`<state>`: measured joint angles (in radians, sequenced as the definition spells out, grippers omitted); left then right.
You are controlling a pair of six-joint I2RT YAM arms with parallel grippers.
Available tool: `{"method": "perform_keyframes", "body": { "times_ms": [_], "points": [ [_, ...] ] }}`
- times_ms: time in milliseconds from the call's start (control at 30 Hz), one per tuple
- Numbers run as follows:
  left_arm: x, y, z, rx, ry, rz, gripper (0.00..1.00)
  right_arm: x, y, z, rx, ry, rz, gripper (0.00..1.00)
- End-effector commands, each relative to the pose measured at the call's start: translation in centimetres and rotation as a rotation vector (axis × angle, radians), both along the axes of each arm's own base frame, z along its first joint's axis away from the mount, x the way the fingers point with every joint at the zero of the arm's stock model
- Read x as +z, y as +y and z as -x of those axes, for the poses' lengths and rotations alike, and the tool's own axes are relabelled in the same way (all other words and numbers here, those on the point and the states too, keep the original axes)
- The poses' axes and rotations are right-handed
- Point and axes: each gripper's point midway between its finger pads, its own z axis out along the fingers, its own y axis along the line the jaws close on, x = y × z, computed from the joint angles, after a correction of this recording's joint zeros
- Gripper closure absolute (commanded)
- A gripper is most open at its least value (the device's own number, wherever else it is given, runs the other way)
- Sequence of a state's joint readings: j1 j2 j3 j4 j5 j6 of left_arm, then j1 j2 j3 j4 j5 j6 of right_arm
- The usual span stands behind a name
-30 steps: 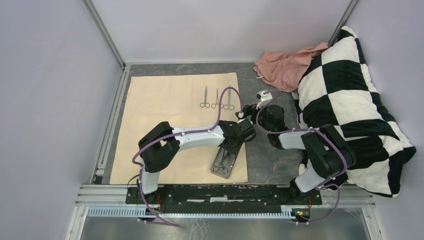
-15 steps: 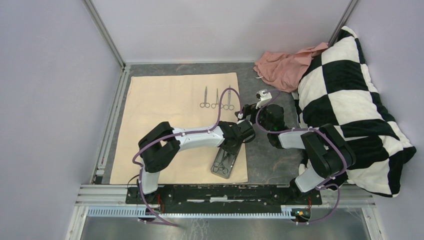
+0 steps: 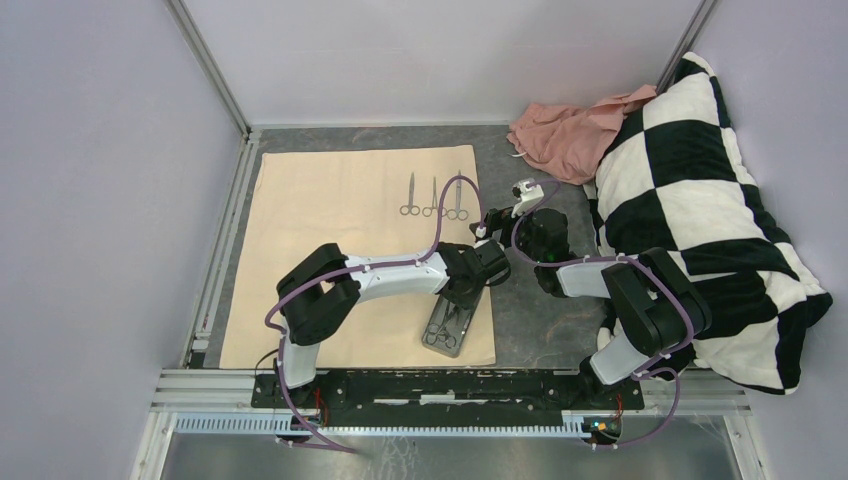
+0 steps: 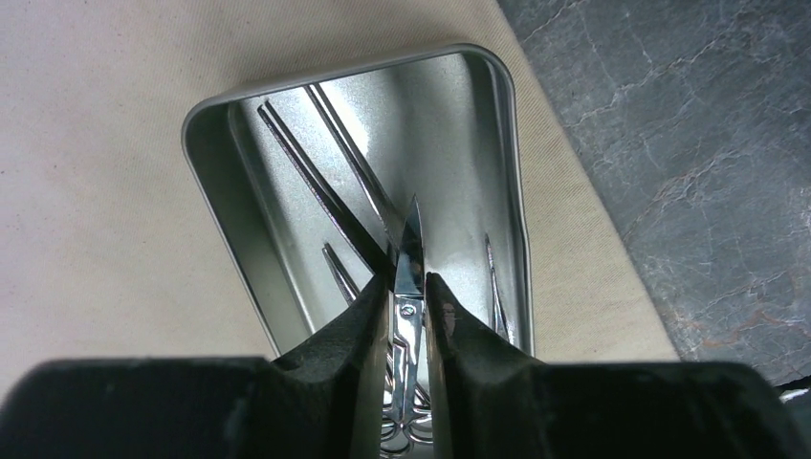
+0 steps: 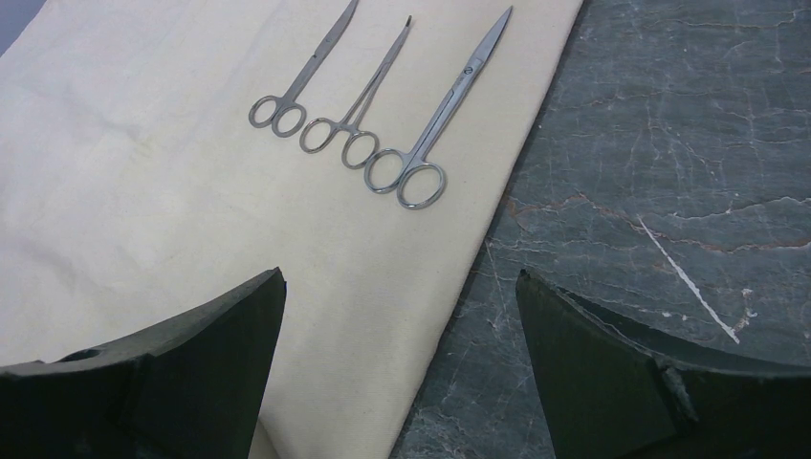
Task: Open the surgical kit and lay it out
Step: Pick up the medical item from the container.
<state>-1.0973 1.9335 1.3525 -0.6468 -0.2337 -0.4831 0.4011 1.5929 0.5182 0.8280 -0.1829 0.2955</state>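
Observation:
The kit's beige cloth [image 3: 330,230] lies spread flat on the table. Three silver scissor-handled instruments [image 3: 433,197] lie side by side near its far right edge; in the right wrist view they are a small pair [image 5: 304,81], a slim clamp [image 5: 359,110] and a longer pair [image 5: 445,115]. The steel tray [image 3: 447,325] sits on the cloth's near right corner with several instruments inside. My left gripper [image 4: 409,282] reaches into the tray [image 4: 206,110], shut on a pair of scissors [image 4: 411,251] at the pivot. My right gripper [image 5: 400,275] hovers open over the cloth's right edge.
A crumpled pink cloth [image 3: 565,125] lies at the back right beside a large black-and-white checkered pillow [image 3: 700,200]. Dark marbled tabletop [image 3: 530,310] shows to the right of the beige cloth. Walls and a metal rail [image 3: 225,250] bound the left side.
My left gripper's fingers have closed in on the scissors in the tray. The right arm has not moved.

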Motion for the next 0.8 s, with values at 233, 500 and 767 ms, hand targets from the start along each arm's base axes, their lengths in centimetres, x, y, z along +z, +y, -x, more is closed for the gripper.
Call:
{"method": "perform_keyframes", "body": {
  "times_ms": [233, 500, 767],
  "points": [
    [1.5, 1.1, -1.5, 0.037, -0.057, -0.036, 0.87, 2.0, 1.3, -0.4, 0.042, -0.046, -0.048, 0.02],
    [4.4, 1.3, -1.4, 0.071, -0.09, 0.031, 0.97, 2.1, 1.2, -0.4, 0.042, -0.048, -0.049, 0.02],
    [6.4, 1.6, -1.2, 0.09, -0.111, 0.083, 0.98, 2.1, 1.3, -0.4, 0.042, -0.048, -0.051, 0.02]
  ]
}}
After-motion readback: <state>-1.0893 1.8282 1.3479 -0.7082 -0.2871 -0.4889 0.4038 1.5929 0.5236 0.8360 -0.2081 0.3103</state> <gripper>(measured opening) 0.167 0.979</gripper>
